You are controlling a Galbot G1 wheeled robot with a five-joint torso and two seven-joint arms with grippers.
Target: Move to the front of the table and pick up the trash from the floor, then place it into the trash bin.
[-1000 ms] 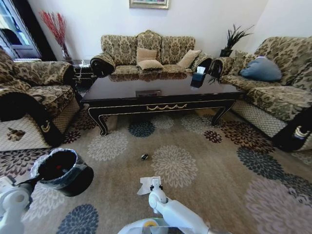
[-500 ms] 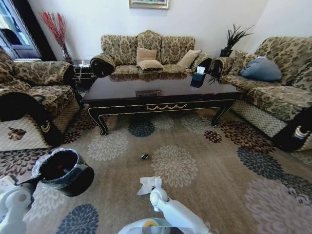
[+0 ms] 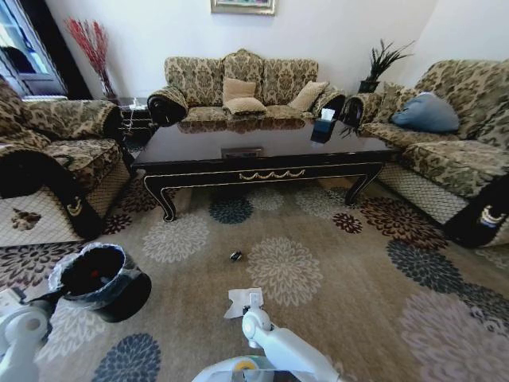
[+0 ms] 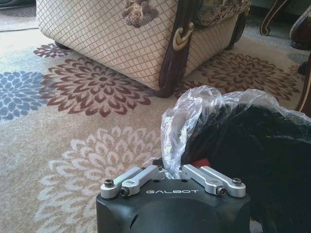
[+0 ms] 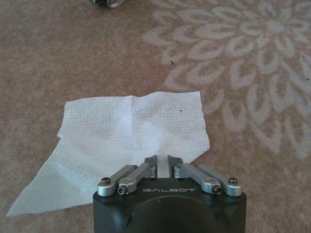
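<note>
The trash in reach is a white paper tissue (image 5: 131, 124) lying flat on the carpet, also seen as the tissue (image 3: 238, 301) low in the head view. My right gripper (image 5: 162, 159) is closing on its near edge; the right gripper (image 3: 253, 301) is down at the floor. A small dark round bit (image 3: 235, 256) lies farther toward the table (image 3: 262, 155). The black trash bin (image 3: 102, 280) stands tilted at lower left with something red inside. My left gripper (image 4: 171, 167) is shut on the bin's clear bag rim (image 4: 194, 114).
Sofas ring the table: an armchair (image 3: 48, 159) on the left, close behind the bin, a couch (image 3: 453, 151) on the right, another at the back. A tissue box (image 3: 324, 126) sits on the table. Open flowered carpet (image 3: 358, 270) lies ahead and to the right.
The bin has hardly moved, nor has my left arm. The right gripper has wavered a little at the tissue, which lies where it was.
</note>
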